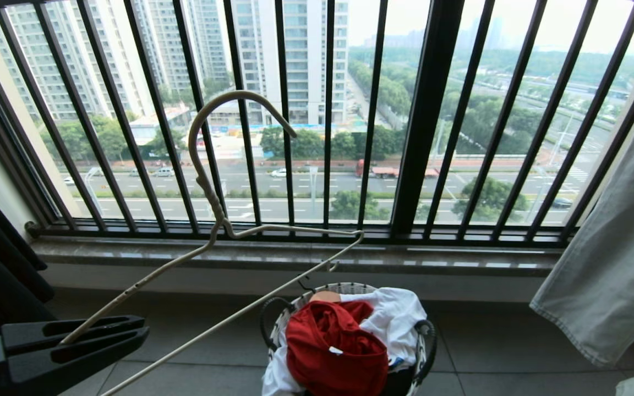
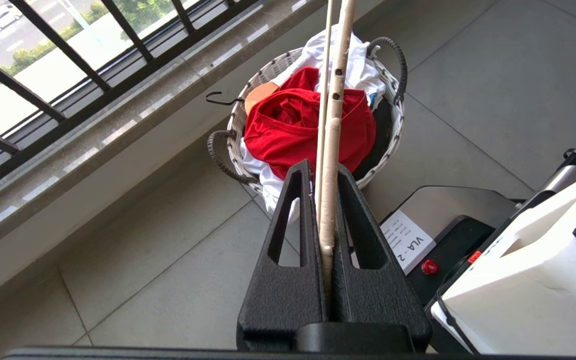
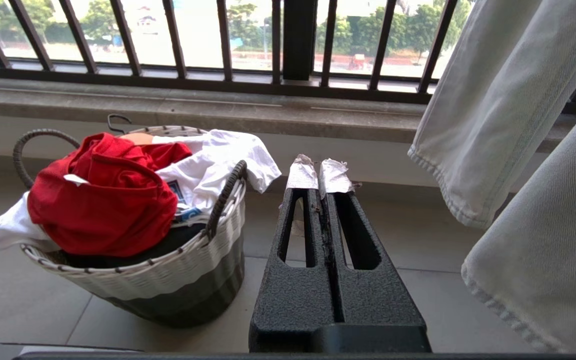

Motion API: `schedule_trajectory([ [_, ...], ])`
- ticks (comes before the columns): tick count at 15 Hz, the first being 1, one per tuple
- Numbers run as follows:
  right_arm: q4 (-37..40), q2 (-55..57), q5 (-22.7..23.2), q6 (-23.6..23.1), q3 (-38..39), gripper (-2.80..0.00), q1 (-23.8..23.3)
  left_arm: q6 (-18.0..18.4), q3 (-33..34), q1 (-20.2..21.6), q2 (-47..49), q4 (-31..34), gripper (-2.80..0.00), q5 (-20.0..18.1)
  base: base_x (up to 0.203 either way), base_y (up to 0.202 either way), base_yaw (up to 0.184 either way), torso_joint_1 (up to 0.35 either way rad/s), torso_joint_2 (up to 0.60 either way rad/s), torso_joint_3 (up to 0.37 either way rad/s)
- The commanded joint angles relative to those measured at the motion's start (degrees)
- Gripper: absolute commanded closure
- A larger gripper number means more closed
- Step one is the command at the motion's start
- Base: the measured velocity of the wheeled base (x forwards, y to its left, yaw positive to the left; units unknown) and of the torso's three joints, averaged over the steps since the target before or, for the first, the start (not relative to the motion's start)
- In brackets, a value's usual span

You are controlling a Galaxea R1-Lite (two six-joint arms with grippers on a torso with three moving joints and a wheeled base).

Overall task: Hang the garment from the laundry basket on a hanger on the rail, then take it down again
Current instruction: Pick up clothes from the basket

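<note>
Here, soft, light, crumpled garment (image 1: 334, 346) heaped atop laundry basket (image 1: 426, 352) at lower centre, best pinched at a raised fold; left gripper (image 1: 69, 335) clamped on hanger (image 1: 207, 181); right gripper (image 3: 320, 175) closed, empty.

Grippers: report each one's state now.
Left gripper: shut on the hanger, gripping one shoulder end.
Right gripper: shut, holding nothing.

A white sticker (image 2: 407, 241) on the robot's base (image 2: 448, 210) reads "VLA-2" (its smaller printed lines are too fine to read); nothing else is legible.
</note>
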Motion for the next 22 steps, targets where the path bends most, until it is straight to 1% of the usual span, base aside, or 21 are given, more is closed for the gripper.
schedule_trajectory([
  [1,0.0,0.0,0.0,0.0,0.0,0.00,0.0,0.1,0.1,0.0,0.3,0.1,0.00,0.1,0.000,0.000,0.000,0.002,0.00,-0.190],
  [5,0.0,0.0,0.0,0.0,0.0,0.00,0.0,0.3,0.1,0.0,-1.0,0.1,0.00,0.1,0.000,0.000,0.000,0.001,0.01,-0.196],
  [22,0.0,0.0,0.0,0.0,0.0,0.00,0.0,0.2,0.2,0.0,-0.8,0.1,0.00,0.0,0.000,0.000,0.000,0.004,0.00,-0.199],
])
